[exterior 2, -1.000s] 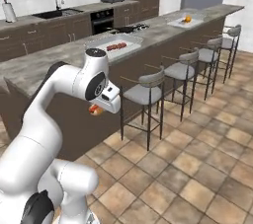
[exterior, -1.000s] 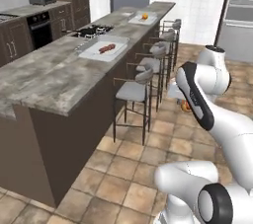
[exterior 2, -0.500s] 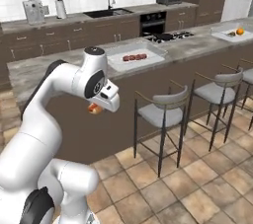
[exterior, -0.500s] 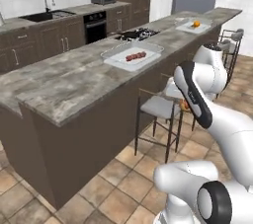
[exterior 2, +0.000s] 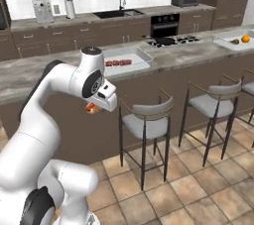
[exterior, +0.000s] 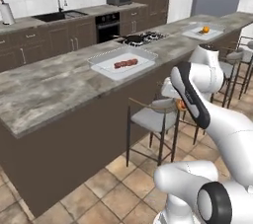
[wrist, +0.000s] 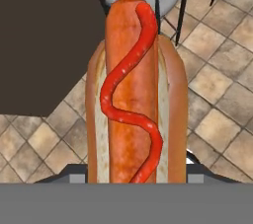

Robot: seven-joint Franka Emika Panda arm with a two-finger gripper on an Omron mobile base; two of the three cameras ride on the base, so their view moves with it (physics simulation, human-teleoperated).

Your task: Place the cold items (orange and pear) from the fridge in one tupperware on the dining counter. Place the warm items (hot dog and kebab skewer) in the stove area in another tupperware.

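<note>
The long stone dining counter (exterior: 54,90) runs across the room, and everything else sits in relation to it. On the stool side of it, below its top edge, the gripper (exterior 2: 92,108) is clamped on the hot dog (wrist: 134,94), which runs lengthwise out from between the fingers, bun open upward with a wavy red line of sauce along the sausage; beneath it lie the tiled floor and part of a grey stool seat. On the counter's middle stretch rests a clear tupperware (exterior: 122,61) with the reddish kebab skewer (exterior: 125,63) lying inside it. Far along the counter toward the fridge end stands a second tupperware (exterior 2: 233,39) holding the orange (exterior 2: 245,38); something small and dark lies beside the orange, too small to tell what. A stool (exterior 2: 147,123) stands against the counter's near face, just beside the arm, with more stools lined up beyond it.
</note>
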